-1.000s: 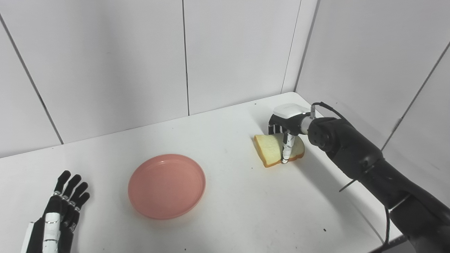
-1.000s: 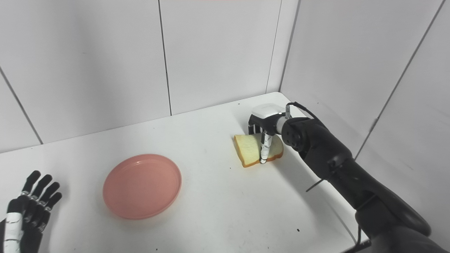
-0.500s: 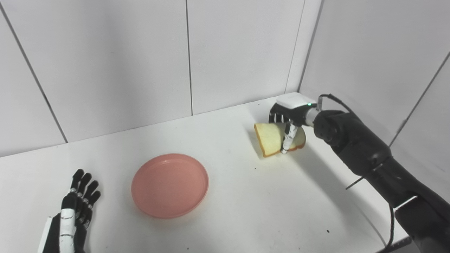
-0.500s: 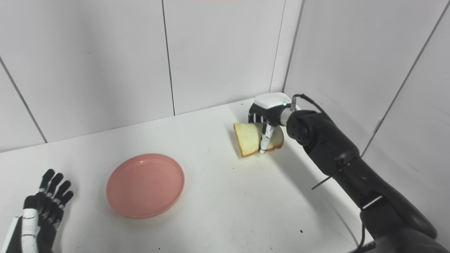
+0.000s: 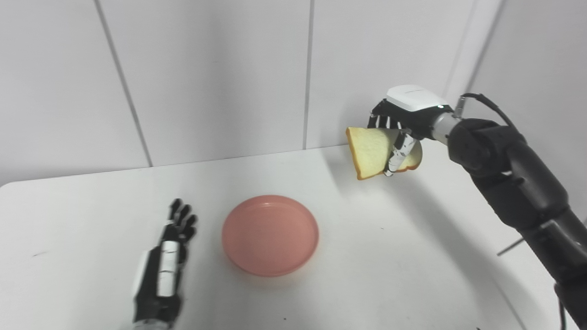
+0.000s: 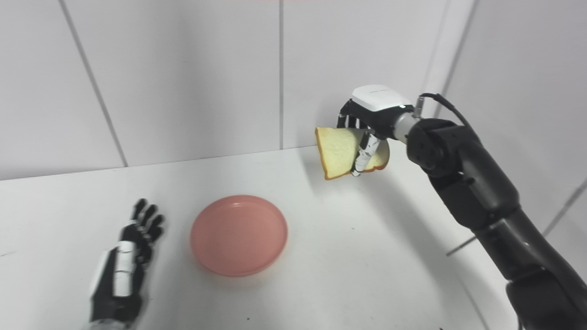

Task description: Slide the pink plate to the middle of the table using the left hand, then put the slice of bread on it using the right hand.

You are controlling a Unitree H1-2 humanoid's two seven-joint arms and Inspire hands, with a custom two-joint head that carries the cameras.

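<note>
Left eye view shows the right hand (image 5: pixel 403 123) clenched on the slice of bread (image 5: pixel 373 151), holding it in the air above the far right of the table (image 5: pixel 412 256). The slice hangs tilted, its long axis running down and to the left of the fingers. The pink plate (image 5: pixel 270 233) lies below and well to the left of that hand, near mid-table. The left hand (image 5: pixel 167 266) rests flat, released, just left of the plate

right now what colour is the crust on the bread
Golden brown, around a pale cream face; the bread shows best in the left eye view.
</note>
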